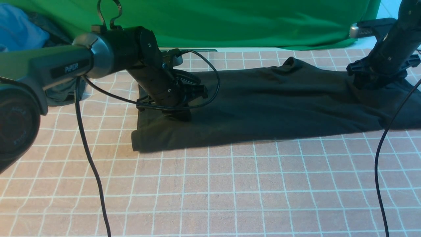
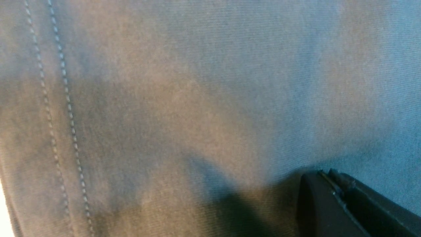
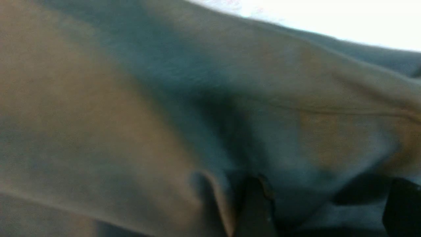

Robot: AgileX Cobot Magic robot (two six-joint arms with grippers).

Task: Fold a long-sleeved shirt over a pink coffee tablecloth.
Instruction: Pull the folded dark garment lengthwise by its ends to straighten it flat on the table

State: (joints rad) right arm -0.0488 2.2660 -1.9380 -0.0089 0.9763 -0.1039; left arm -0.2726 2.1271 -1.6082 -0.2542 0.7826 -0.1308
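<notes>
Fingers of the left gripper are pressed together, their tips set down on the long-sleeved shirt near its left end, left of centre in the front view. The left wrist view shows the two dark pads closed flat against each other over the knit cloth, with a double row of stitching running along the shirt's hem some way off. I cannot tell whether any cloth is caught between them.

At the right edge of the front view, the right gripper reaches down onto the other end of the shirt. In the right wrist view its fingers stand spread, one dark tip well apart from the other, with rumpled shirt cloth lying between them.

The shirt lies as a long dark band across the middle of the front view, from left of centre to the right edge, with its neck forming a small bump on the far side. It rests on the pink coffee tablecloth, which covers the worktop and fills the lower half of the frame. A green cloth hangs across the top, and a blue garment sits in the upper left corner.
</notes>
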